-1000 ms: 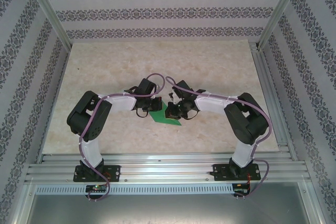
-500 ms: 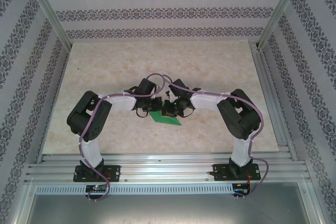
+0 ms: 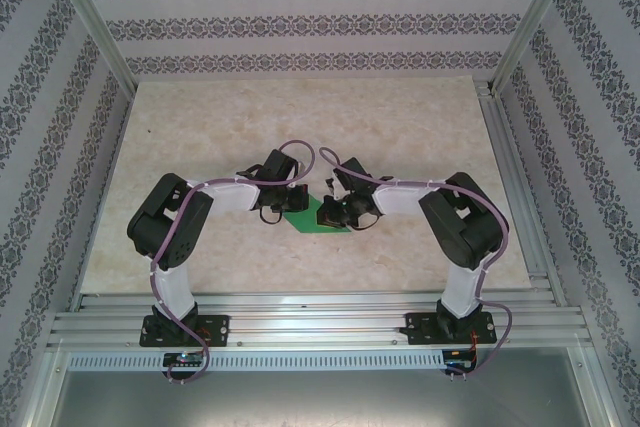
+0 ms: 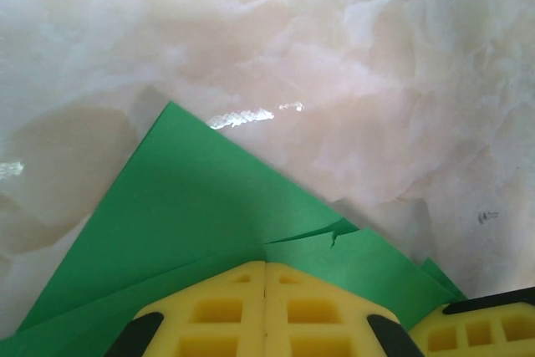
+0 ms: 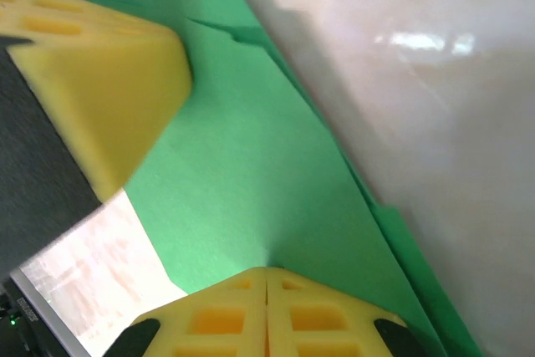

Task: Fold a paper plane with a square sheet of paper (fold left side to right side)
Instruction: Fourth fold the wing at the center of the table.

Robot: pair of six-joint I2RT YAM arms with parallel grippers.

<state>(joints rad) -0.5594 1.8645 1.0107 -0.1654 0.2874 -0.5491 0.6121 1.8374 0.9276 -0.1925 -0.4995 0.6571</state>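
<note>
Black-jointed, white-linked arms (image 3: 170,247) carry lilac cables (image 3: 297,143); the fingers (image 4: 226,315) are yellow, grid-pocketed foam.

Pale, shiny desk (image 3: 250,117) with a cloudy, stone-like look. Flat on it, near the middle and a bit toward the near side, one piece of folded green paper (image 3: 303,219), pointy at one corner, thin layers peeking out along one edge.

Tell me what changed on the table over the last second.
The right gripper slid left toward the left gripper, then drew back right to about where it began, its elbow swinging along. Nothing was taken hold of or let go. The left arm stayed put, the green paper has turned a little, and both grippers remain shut on it.
</note>
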